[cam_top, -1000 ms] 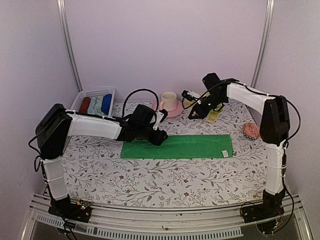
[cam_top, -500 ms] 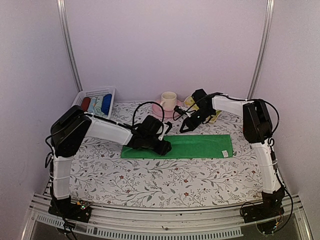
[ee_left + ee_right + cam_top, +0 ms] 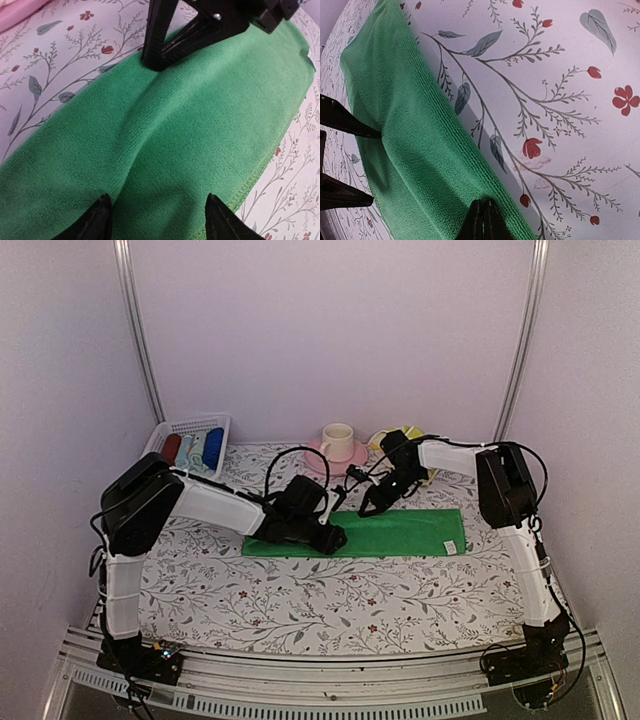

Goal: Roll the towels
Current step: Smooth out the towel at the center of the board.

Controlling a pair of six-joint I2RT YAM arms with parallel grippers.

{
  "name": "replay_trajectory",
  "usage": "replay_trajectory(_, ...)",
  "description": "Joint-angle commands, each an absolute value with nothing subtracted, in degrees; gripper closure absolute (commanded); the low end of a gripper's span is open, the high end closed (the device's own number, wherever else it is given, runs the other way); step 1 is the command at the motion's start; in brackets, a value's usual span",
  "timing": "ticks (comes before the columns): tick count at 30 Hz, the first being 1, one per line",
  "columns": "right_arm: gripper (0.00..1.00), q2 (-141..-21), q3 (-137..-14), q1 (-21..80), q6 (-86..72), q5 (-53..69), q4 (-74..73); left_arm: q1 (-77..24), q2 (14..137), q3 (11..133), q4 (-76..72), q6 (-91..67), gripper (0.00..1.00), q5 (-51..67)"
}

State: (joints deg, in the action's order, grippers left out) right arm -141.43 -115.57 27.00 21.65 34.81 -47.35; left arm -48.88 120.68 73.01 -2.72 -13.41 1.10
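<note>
Step in hand: the green towel [image 3: 400, 532] is being readied for rolling. No roll is being formed yet, judging by the cloth lying flat as a long strip.
Green towel: it is being seen spread flat across the middle of the floral tabletop [image 3: 300, 600], its long side running left to right, with both end effectors over its left half.
Yellow towel [image 3: 410, 431]: it is being left at the far right of the tabletop, behind the right arm and mostly hidden.
Left end effector [image 3: 328, 538]: it is being held with its fingers [image 3: 100, 220] spread wide, tips lowered close over the cloth. Nothing is being pinched between them.
Right end effector [image 3: 368, 506]: its fingertips [image 3: 482, 220] are being held pressed together at the towel's far long edge, opposite the left one. Whether any cloth is being caught between them cannot be told.
Next move: a short end of the strip is probably being called for as the starting point. It would need to be lifted and turned over evenly by both end effectors, so that the roll is not being started skewed.
</note>
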Motion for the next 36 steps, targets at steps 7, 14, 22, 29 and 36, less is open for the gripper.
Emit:
replay_trajectory(7, 0.94, -144.40, -116.72, 27.26, 20.33, 32.62, -47.99, -51.51, 115.33, 68.86, -9.39, -11.67, 0.34, 3.28)
replay_trajectory(14, 0.94, -144.27, -116.63, 27.25, 20.22, 32.67, -48.19, -51.78, 116.02, 70.81, -3.85, -1.48, 0.39, 5.39)
replay_trajectory(22, 0.93, -144.45, -116.54, 27.25, 20.21, 32.35, -48.45, -51.79, 117.72, 72.26, -1.22, 3.78, 0.44, 8.45)
replay_trajectory(29, 0.93, -144.64, -116.54, 27.27, 20.13, 32.48, -48.54, -51.78, 120.80, 74.32, 0.51, 5.31, 0.49, 8.38)
replay_trajectory(36, 0.93, -144.79, -116.46, 27.25, 20.21, 32.38, -48.66, -51.82, 121.70, 74.71, 1.05, 6.02, 0.51, 9.06)
